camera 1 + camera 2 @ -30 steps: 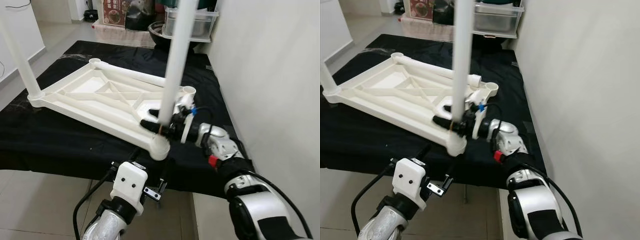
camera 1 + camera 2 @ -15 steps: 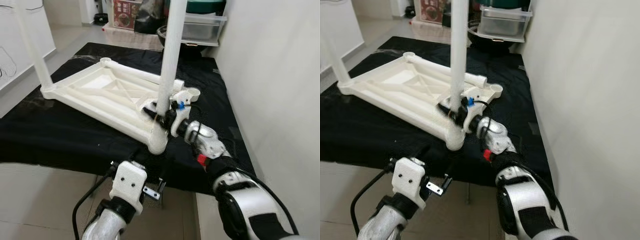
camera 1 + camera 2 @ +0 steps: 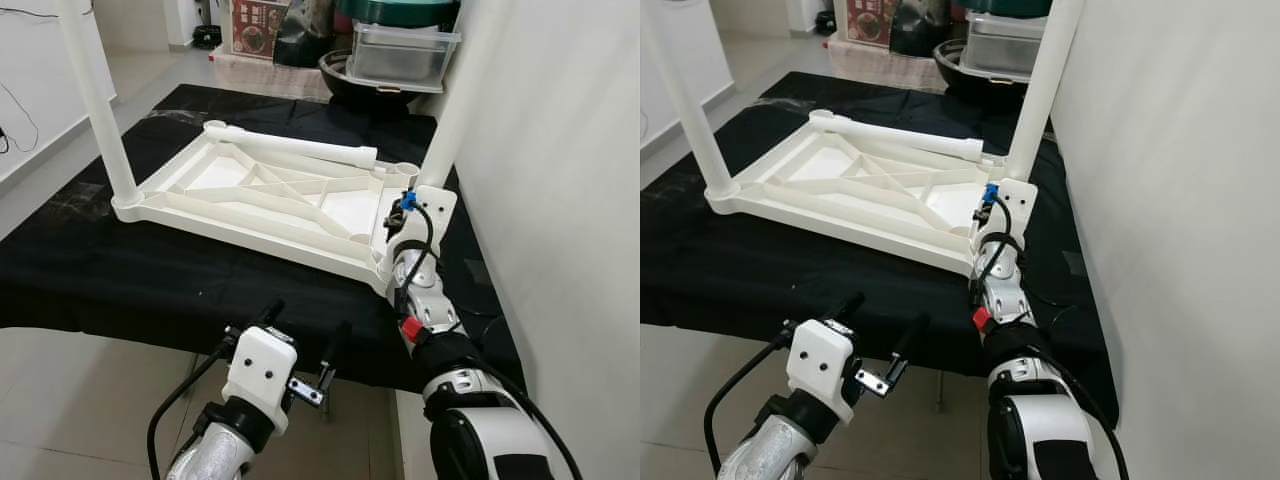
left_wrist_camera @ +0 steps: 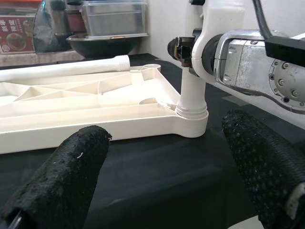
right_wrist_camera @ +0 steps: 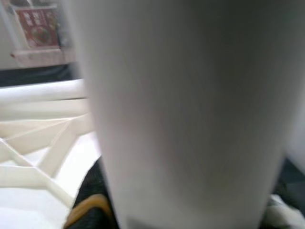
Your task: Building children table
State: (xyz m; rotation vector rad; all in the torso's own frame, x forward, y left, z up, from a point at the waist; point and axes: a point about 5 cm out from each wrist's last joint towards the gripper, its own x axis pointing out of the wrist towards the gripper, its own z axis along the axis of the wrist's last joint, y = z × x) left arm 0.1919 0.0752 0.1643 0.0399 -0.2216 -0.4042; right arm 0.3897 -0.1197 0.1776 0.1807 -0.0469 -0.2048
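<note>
Item: white tabletop [image 3: 270,195], lying upside down on your black-covered surface [image 3: 130,280], one leg [image 3: 100,105] upright at its near-left corner. Your right gripper [image 4: 183,47] is clamped round a second leg [image 3: 455,100] at the near-right corner. Your left gripper [image 4: 167,176] hovers below the edge, fingers [image 4: 71,167] spread apart.

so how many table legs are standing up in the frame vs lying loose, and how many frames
Legs standing upright in corner sockets: 2, the left leg and the right leg, which the right gripper is at
Legs lying loose across the frame: 1, the loose leg
Upside-down tabletop frames: 1
Total: 4 white parts
</note>
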